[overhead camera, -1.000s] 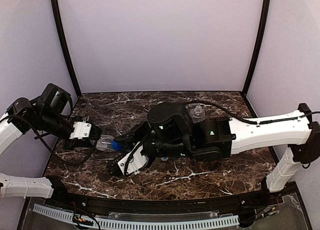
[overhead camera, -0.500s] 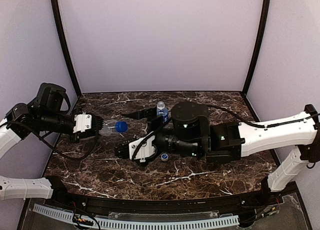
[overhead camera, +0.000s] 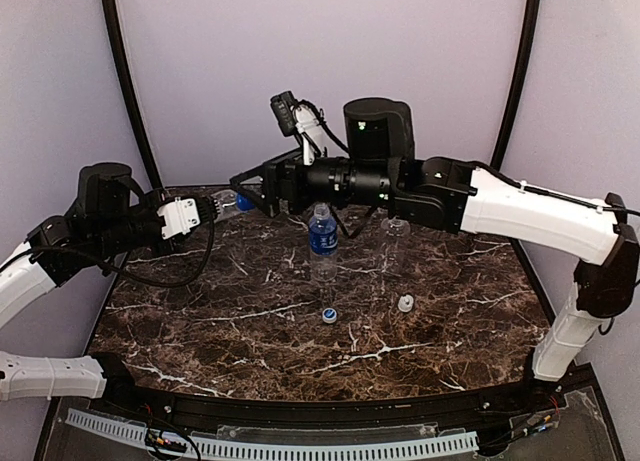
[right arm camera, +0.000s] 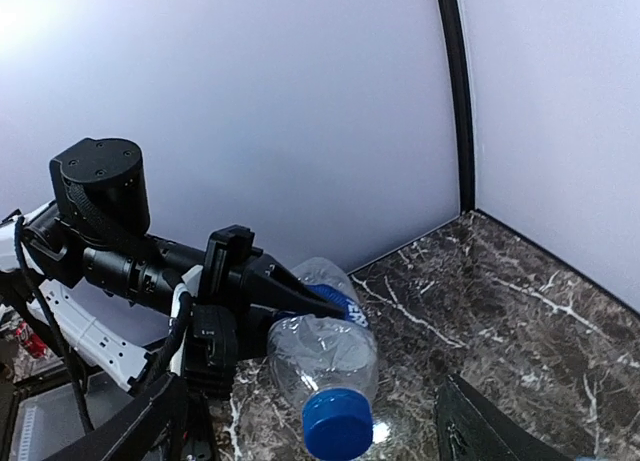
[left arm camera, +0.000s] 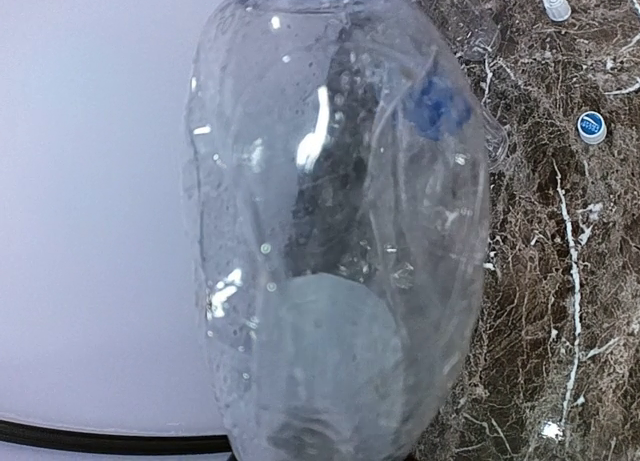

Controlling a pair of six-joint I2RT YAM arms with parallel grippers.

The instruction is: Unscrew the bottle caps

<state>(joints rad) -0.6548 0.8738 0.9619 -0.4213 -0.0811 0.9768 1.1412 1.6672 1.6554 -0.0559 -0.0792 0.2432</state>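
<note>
A crumpled clear bottle [right arm camera: 322,341] with a blue label and a dark blue cap [right arm camera: 337,424] hangs in the air at the back left. My left gripper [overhead camera: 207,210] is shut on its body. In the left wrist view this bottle [left arm camera: 340,231] fills the picture and hides the fingers. My right gripper [overhead camera: 251,190] is open, with one finger on either side of the blue cap [overhead camera: 243,202] and clear of it. A second labelled bottle [overhead camera: 322,237] stands upright mid-table, and a plain clear bottle [overhead camera: 397,227] stands to its right. Two loose caps, one white and one with a blue top, lie in front of them.
The dark marble table [overhead camera: 250,341] is enclosed by lilac walls with black corner posts [overhead camera: 130,91]. The right arm [overhead camera: 500,206] reaches across above the standing bottles. The loose caps also show in the left wrist view [left arm camera: 591,127] [left arm camera: 557,4].
Both arms have risen higher over the table to the back left, carrying the bottle up. The right gripper has let go of the blue cap and is now closing around it again.
</note>
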